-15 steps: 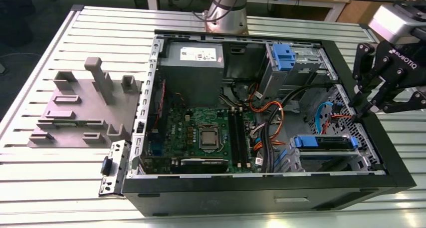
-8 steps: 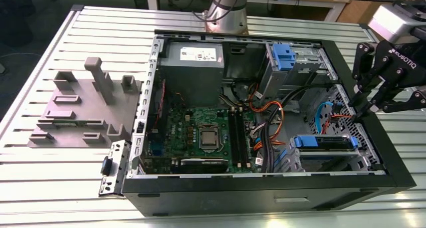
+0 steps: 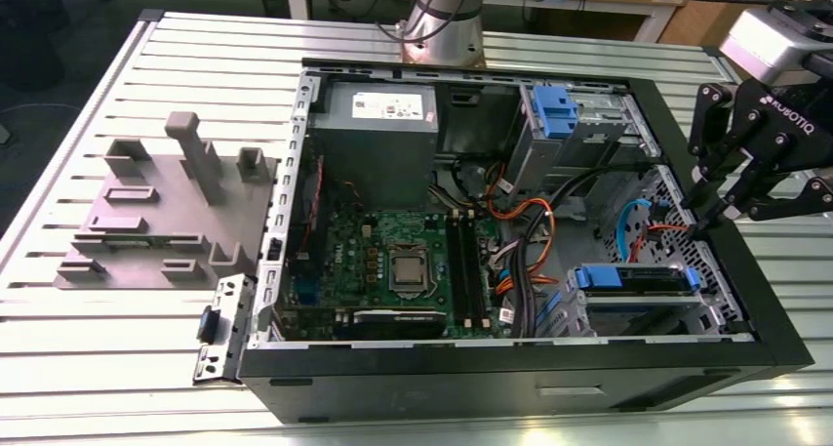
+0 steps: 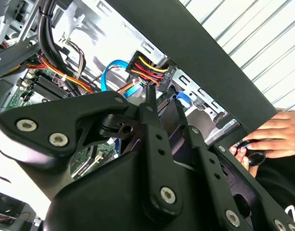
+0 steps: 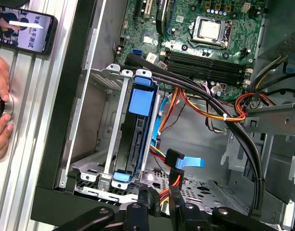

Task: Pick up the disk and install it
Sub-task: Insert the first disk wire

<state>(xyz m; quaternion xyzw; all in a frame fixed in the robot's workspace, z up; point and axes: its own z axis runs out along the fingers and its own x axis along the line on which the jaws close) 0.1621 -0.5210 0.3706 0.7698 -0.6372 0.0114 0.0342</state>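
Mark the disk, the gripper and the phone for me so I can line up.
disk [image 5: 133,144]: first wrist view, on its dark edge between the blue rails, seated in the metal bay.
gripper [image 3: 713,215]: exterior view, at its tips by the case's edge.
phone [image 5: 24,32]: first wrist view, on its lit screen.

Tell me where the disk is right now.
The disk sits in the metal drive cage inside the computer case, toward the exterior view's right, below the tool.

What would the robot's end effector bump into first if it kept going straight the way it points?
Probably the bundle of red, yellow and orange cables near the drive cage, just ahead of the end effector in the first wrist view. Depth is unclear, so the perforated case floor could come first.
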